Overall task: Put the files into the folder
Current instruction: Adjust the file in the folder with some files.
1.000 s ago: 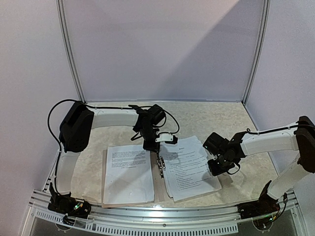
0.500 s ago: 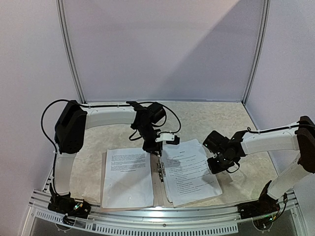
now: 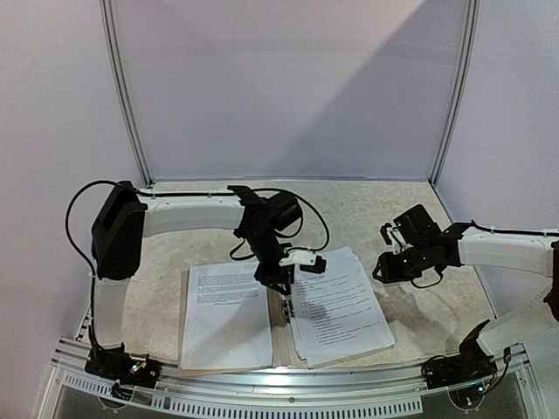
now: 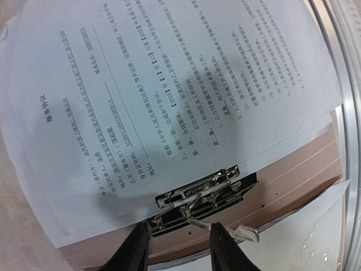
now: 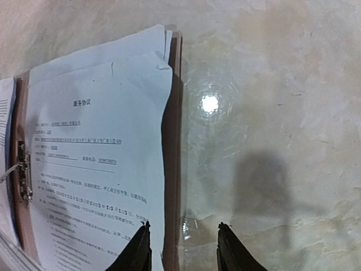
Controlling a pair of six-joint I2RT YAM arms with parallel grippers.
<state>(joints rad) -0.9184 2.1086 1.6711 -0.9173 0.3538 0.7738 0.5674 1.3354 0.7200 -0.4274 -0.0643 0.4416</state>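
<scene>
As the left end effector [image 4: 179,230] hovers, the folder's [image 4: 293,169] clip [image 4: 197,192] lies below.

Pale marbled table [image 3: 384,201]; the open tan folder [image 4: 293,169] lies flat on it, near its front edge.

Top cam: fixed, high, behind arm bases at near edge of table [image 3: 376,205]. Looks fwd & down from far off, takes in whole table to back wall. L wrist cam: v. close, looks past L gripper [image 4: 180,226] onto folder [image 4: 293,169], clip [image 4: 203,189] & files [image 4: 169,84]. R wrist cam: less close, looks past R gripper [image 5: 183,224] along folder's right edge, half of view bare table. All 3 share clip & right-hand files.
</scene>
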